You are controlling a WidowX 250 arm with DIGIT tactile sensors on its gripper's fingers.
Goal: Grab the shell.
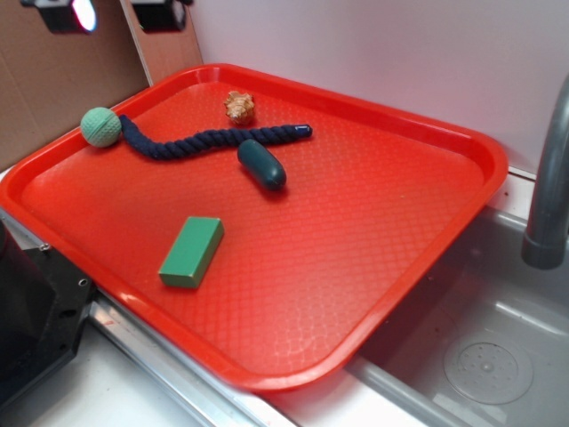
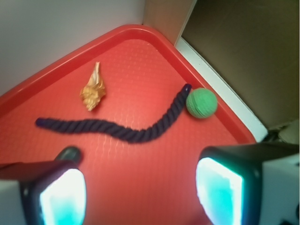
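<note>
Wrist and exterior views. The gripper (image 2: 140, 187) is standing released, its two pads (image 2: 63, 197) spread wide and glowing at the lower edge of the wrist view, with nothing between them. Beyond it, across the dark blue rope (image 2: 122, 129), the shell (image 2: 93, 92) is lying free on the red tray (image 2: 42, 82), near the tray's far rim and well apart from the green ball (image 2: 201, 103). The shell is looking light, rigid and somewhat brittle, with a knobbly, ridged surface that should be giving the pads purchase; the broad knobbed body appears the better place to close on than the thin tapering spire. In the exterior view the arm is reading only as dark shapes cut off at the top edge, the dark green capsule (image 1: 261, 165) and green block (image 1: 192, 252) are lying mid-tray, and the shell's underside is remaining hidden.
</note>
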